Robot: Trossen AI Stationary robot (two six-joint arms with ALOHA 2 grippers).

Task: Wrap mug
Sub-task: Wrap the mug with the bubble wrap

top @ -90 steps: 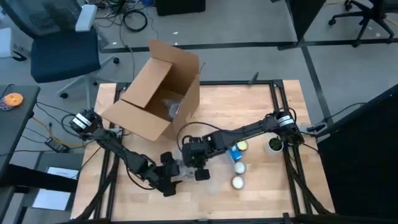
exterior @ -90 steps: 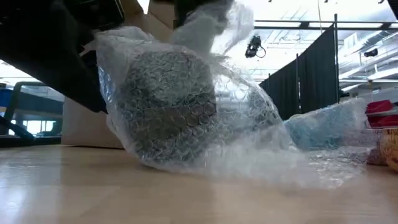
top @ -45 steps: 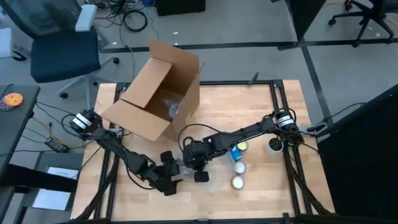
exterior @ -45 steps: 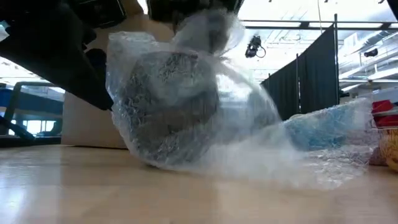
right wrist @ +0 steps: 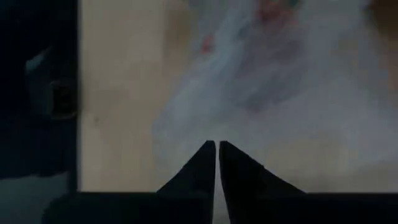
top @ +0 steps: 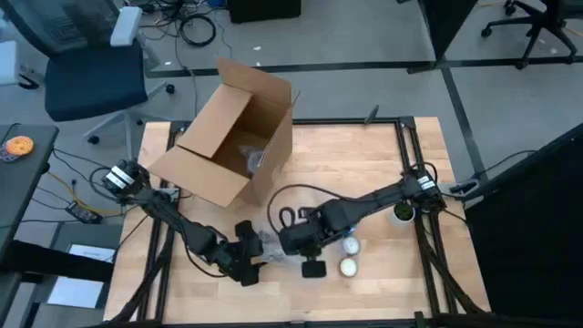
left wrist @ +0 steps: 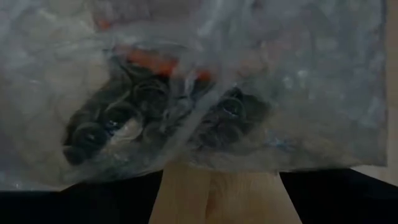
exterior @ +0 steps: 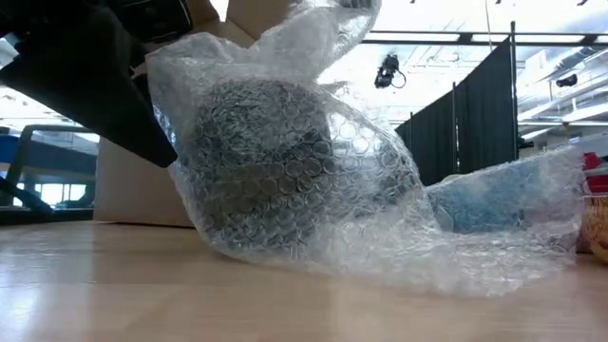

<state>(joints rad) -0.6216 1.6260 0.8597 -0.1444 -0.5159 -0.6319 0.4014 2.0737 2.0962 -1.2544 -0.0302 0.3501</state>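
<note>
right end effector (right wrist: 216, 152), fingers pressed together and empty, has swung away from the bubble wrap (exterior: 313, 180) it was lifting; left end effector (top: 248, 256) braces the bundle, its grip unclear. mug (exterior: 261, 161) sits loosely covered on the bench (top: 364, 164), wrapping unfinished.

Upper left of the high view: an open cardboard box (top: 228, 137) sits tilted on the wooden counter (top: 364, 155), flaps up. Right of centre, 2 pale round objects (top: 349, 256) lie close together, with a small dark pot (top: 402, 212) near the right edge. Off the counter, a blue chair (top: 91, 73) stands at upper left.
</note>
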